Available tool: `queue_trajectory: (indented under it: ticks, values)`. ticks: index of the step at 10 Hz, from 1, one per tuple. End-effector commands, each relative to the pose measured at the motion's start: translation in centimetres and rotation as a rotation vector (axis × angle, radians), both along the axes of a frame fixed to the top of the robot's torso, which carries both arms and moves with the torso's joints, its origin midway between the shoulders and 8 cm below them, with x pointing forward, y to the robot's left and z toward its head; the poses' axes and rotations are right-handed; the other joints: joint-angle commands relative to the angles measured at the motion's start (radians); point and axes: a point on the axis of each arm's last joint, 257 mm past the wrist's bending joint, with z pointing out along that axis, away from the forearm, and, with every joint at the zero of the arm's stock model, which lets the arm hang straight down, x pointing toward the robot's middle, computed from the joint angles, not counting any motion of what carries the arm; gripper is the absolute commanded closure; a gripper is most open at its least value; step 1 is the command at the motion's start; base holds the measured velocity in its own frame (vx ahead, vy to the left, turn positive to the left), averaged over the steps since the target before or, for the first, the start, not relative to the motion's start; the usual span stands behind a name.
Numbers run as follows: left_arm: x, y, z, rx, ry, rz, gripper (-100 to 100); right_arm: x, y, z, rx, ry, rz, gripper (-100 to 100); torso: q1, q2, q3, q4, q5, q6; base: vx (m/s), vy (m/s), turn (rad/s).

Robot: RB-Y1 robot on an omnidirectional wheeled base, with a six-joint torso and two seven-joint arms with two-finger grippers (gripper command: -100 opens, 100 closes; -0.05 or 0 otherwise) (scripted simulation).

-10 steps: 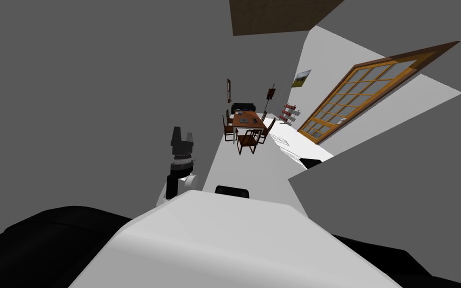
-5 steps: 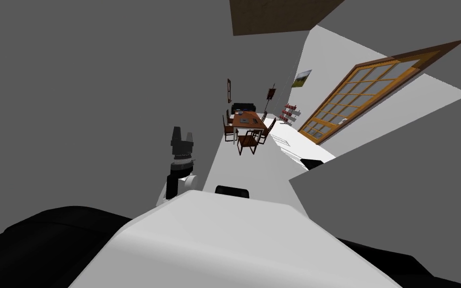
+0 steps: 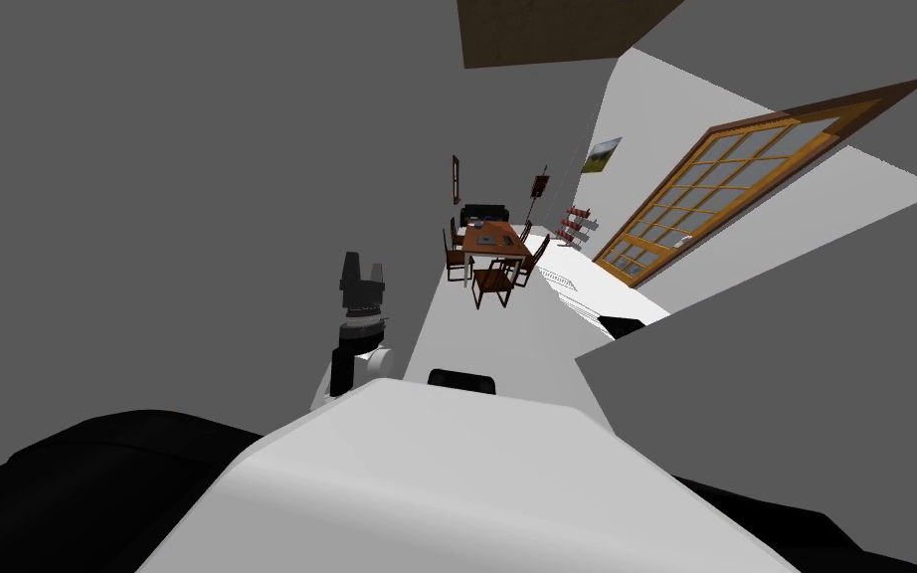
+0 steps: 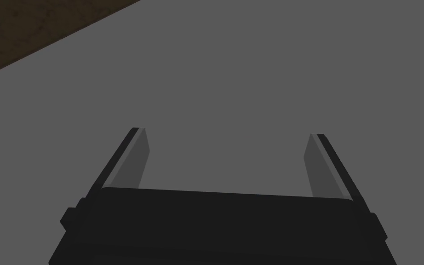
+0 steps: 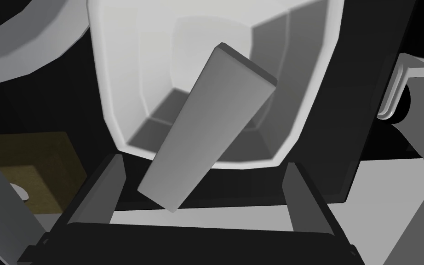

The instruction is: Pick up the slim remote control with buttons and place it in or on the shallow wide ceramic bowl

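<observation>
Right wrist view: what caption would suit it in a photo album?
Grey remote tilted into the white bowl, near end past the rim, between the open jaws of the right gripper.

left gripper (image 4: 228,133): dark box body, two thin grey blade-like fingers (image 4: 133,158) edged black | right gripper (image 5: 204,161): same dark box, grey fingers | left arm (image 3: 360,320): black ribbed wrist, dark cylinder, white rounded link
</observation>
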Motion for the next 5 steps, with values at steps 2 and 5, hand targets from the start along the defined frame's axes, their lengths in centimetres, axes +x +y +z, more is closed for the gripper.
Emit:
queue_trajectory:
  ticks: [2,5]
  values:
    - [0.00,0.00,0.00,0.000,0.000,0.000,0,0.00,0.00,0.00,0.000,0.000,0.000,0,0.000,0.000,0.000,0.000,0.000,0.000,0.000,0.000,0.000]
    - [0.00,0.00,0.00,0.000,0.000,0.000,0,0.00,0.00,0.00,0.000,0.000,0.000,0,0.000,0.000,0.000,0.000,0.000,0.000,0.000,0.000,0.000]
